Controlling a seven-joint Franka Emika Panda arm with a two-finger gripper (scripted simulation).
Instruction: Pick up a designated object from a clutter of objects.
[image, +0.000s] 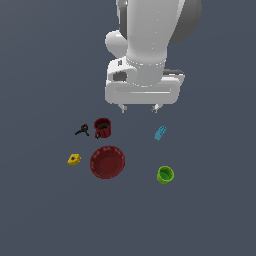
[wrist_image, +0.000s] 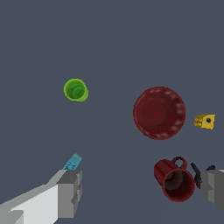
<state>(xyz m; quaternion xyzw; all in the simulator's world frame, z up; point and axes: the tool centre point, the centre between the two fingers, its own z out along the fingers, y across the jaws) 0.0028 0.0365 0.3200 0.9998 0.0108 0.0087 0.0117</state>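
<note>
Cyan brick (image: 160, 133) lies on the grey floor (image: 45, 210), just below one fingertip of the gripper (image: 140, 108), apart from it. Jaws wide open, holding nothing. Dark red mug (image: 102, 128) sits below the other fingertip.

Wrist view: small light-blue studded toy brick (wrist_image: 73, 161) partly covered by a grey gripper finger (wrist_image: 70, 192); only one end shows, studs too small to make out. Small black clamp-like piece (wrist_image: 197, 171) mostly hidden behind the other grey finger at the frame's right edge; that finger is cut off by the edge.

Exterior view: white robot arm (image: 150, 45) cropped by the top edge. Only the finger tips show below the wrist body. Black clamp-like piece (image: 82, 130) too small to resolve its shape. Contents of dark red mug (image: 102, 128) unclear.
</note>
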